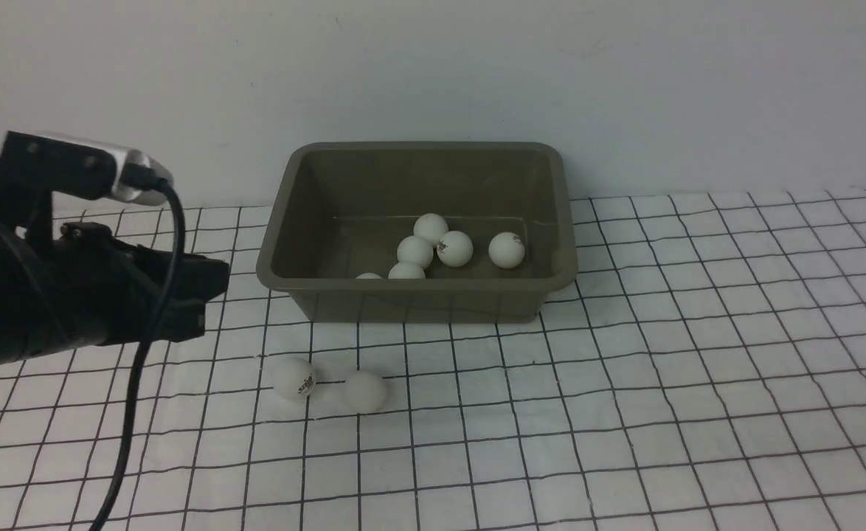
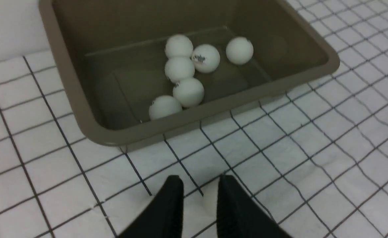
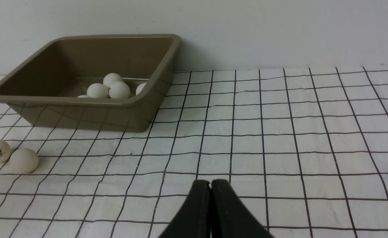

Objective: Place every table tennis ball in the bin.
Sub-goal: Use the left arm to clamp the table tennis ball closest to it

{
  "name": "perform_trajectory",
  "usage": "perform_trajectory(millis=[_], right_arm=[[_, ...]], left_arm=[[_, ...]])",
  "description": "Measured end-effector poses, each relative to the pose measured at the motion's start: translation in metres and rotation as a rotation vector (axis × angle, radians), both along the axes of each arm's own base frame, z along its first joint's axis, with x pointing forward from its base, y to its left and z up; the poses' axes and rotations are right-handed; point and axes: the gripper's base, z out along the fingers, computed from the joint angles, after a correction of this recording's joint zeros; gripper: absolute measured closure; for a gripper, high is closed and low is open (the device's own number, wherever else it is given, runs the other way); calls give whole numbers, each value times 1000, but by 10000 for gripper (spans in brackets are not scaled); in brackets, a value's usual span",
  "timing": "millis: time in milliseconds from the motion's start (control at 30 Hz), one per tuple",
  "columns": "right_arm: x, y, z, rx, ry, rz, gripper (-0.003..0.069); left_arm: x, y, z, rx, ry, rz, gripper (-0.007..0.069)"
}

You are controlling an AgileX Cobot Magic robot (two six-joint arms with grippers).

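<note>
White ball, lower centre, is best straddled once the left gripper's narrow, empty jaws are widened; the right gripper's are closed.

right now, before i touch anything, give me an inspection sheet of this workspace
surface: white grid cloth, lightly wrinkled
job's things: olive bin near the wall; six balls inside; logo ball and plain ball on the cloth in front of it
clutter: nothing seen
grippers: left gripper open, facing the bin; right gripper shut, holding nothing
cables: black cable hanging from the left arm's camera
surroundings: plain white wall
</note>
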Motion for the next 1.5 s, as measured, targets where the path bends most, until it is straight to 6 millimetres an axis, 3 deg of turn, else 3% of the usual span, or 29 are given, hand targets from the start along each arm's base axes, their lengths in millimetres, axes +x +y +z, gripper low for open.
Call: perform_trajectory(millis=[233, 367, 567, 833, 1033, 1233, 1500], right_arm=[[0, 1, -1, 17, 11, 7, 676], [-1, 3, -2, 41, 28, 17, 676], [-2, 5, -4, 80, 57, 34, 676], [-2, 6, -5, 97, 67, 41, 676], [-2, 7, -5, 99, 69, 42, 676], [-2, 7, -4, 101, 65, 44, 676], [-2, 7, -3, 107, 53, 50, 676]], left_arm=[[28, -33, -29, 113, 86, -91, 455], [41, -39, -39, 139, 139, -55, 420], [53, -37, -50, 188, 265, -9, 333], [58, -35, -58, 201, 410, 38, 321], [63, -37, -71, 221, 445, 22, 275], [65, -37, -78, 246, 449, -5, 151], [69, -37, -87, 263, 453, -18, 87]])
